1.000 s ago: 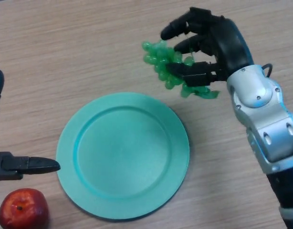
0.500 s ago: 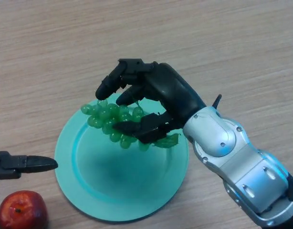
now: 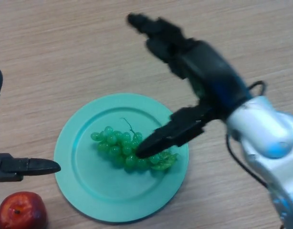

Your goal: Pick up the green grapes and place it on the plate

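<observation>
The bunch of green grapes (image 3: 122, 148) lies on the teal plate (image 3: 79, 181), right of the plate's middle. My right hand (image 3: 204, 76) hovers above the plate's right side, open, with its fingers stretched far out over the wood and its thumb (image 3: 170, 136) pointing down to the bunch's middle. I cannot tell whether the thumb tip touches the grapes. My left hand (image 3: 22, 167) shows at the left edge, idle beside the plate.
A red apple (image 3: 20, 212) sits at the bottom left corner, just below my left hand and close to the plate's rim. The wooden table (image 3: 65, 57) stretches beyond the plate.
My right hand carried the grapes from beyond the plate's right rim to over the plate, then opened and let them go. The bunch now rests on the plate.
</observation>
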Robot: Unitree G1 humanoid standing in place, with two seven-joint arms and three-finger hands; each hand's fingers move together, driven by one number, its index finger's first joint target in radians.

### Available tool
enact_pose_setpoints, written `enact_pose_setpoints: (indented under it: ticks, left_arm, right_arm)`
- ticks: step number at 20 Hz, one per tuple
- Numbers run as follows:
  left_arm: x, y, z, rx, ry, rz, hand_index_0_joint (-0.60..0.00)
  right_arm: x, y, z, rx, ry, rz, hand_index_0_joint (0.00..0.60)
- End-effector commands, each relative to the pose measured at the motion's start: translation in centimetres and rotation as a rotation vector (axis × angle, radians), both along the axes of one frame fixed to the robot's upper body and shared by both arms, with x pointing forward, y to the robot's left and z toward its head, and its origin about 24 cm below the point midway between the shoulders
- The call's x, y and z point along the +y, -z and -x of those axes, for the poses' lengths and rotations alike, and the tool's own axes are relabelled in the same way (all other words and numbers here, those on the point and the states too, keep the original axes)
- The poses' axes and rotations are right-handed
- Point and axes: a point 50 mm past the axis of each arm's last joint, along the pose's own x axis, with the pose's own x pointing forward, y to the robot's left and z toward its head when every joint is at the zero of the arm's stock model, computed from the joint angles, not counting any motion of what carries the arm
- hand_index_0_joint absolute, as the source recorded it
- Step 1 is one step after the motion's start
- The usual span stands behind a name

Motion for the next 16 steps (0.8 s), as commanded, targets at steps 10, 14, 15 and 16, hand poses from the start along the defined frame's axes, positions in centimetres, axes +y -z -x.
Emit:
enact_pose_setpoints:
  ticks: [10,14,15,16]
  left_arm:
    - [-1.2,-4.4,2.8,-0.203,0.087,-0.055,0.0]
    - [-1.5,-5.9,3.3,-0.204,0.1,-0.033,0.0]
    - [-1.5,-6.0,3.4,-0.207,0.095,-0.038,0.0]
    - [-1.6,-6.1,3.5,-0.214,0.088,-0.043,0.0]
  right_arm:
    - [-6.8,-2.2,4.2,-0.214,0.149,-0.375,0.0]
    - [-5.6,-2.3,5.2,-0.234,0.121,-0.362,0.0]
    - [-5.4,-2.4,5.4,-0.25,0.114,-0.357,0.0]
    - [-5.1,-2.6,5.5,-0.27,0.11,-0.35,0.0]
